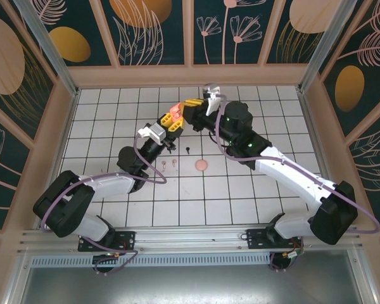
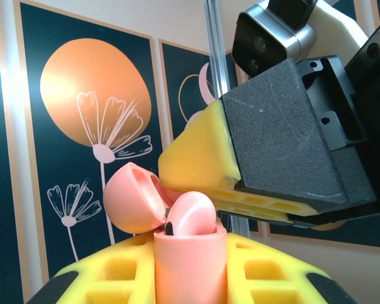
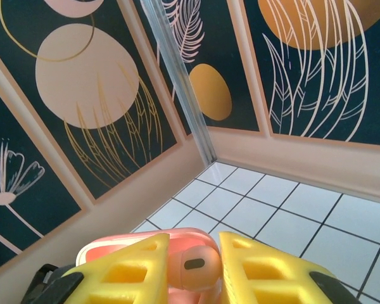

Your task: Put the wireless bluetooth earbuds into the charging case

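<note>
My left gripper (image 2: 190, 253) is shut on the coral pink charging case (image 2: 189, 266), held upright above the table with its lid (image 2: 132, 197) hinged open to the left. A coral pink earbud (image 2: 191, 216) sits in the case's mouth. My right gripper (image 3: 195, 253) is shut on that earbud (image 3: 199, 269), with the case's pink rim (image 3: 139, 244) just behind its fingers. From above, the left gripper (image 1: 171, 121) and the right gripper (image 1: 191, 105) meet at the case (image 1: 175, 112) over the middle of the table.
On the white tiles below lie a black earbud (image 1: 187, 150), two pale pinkish earbuds (image 1: 164, 163) (image 1: 175, 163) and a round pink object (image 1: 202, 165). Patterned walls with a wooden ledge (image 3: 152, 183) close in the table on three sides.
</note>
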Controlling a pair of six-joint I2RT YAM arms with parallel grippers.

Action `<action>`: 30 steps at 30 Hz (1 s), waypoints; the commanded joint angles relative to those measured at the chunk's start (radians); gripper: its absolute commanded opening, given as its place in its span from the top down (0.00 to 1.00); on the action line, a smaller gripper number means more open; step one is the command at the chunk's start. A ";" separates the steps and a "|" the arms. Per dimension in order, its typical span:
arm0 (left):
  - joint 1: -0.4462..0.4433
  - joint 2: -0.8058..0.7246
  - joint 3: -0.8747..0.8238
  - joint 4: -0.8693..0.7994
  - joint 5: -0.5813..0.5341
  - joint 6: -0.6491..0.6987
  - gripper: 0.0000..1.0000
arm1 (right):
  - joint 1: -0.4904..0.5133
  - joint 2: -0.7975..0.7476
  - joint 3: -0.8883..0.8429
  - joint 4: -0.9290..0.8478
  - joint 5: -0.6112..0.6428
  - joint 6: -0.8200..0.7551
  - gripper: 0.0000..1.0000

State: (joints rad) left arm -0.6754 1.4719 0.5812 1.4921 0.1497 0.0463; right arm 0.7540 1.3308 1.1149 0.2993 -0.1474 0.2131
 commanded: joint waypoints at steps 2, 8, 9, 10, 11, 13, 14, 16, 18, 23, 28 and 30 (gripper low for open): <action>-0.006 -0.012 0.027 0.097 0.025 -0.022 1.00 | 0.032 0.005 -0.048 -0.032 0.006 -0.094 0.78; -0.007 -0.010 0.029 0.097 0.024 -0.026 1.00 | 0.051 0.004 -0.060 -0.055 0.014 -0.137 0.79; -0.007 -0.011 0.030 0.099 0.022 -0.025 1.00 | 0.052 0.004 -0.062 -0.059 0.016 -0.142 0.79; -0.007 -0.011 0.031 0.097 0.022 -0.026 1.00 | 0.055 0.003 -0.064 -0.064 0.014 -0.149 0.79; -0.007 -0.010 0.031 0.096 0.021 -0.025 1.00 | 0.057 0.002 -0.067 -0.066 0.015 -0.155 0.79; -0.007 -0.010 0.032 0.097 0.019 -0.025 1.00 | 0.059 -0.002 -0.075 -0.069 0.016 -0.162 0.78; -0.007 -0.010 0.031 0.097 0.019 -0.024 1.00 | 0.059 -0.005 -0.078 -0.070 0.014 -0.165 0.78; -0.007 -0.010 0.031 0.095 0.017 -0.024 1.00 | 0.059 -0.011 -0.088 -0.071 0.023 -0.167 0.77; -0.007 -0.009 0.031 0.095 0.017 -0.023 1.00 | 0.059 -0.015 -0.092 -0.071 0.029 -0.170 0.75; -0.007 -0.003 0.034 0.096 0.019 -0.028 1.00 | 0.059 -0.012 -0.089 -0.076 0.040 -0.171 0.73; -0.007 -0.002 0.035 0.096 0.019 -0.029 1.00 | 0.058 -0.010 -0.083 -0.083 0.058 -0.171 0.70; -0.007 -0.001 0.037 0.094 0.019 -0.029 1.00 | 0.057 -0.012 -0.081 -0.087 0.066 -0.172 0.69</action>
State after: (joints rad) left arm -0.6746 1.4773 0.5808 1.4761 0.1497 0.0349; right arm 0.7914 1.3136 1.0641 0.3130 -0.0727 0.0570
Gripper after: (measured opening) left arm 0.230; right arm 0.310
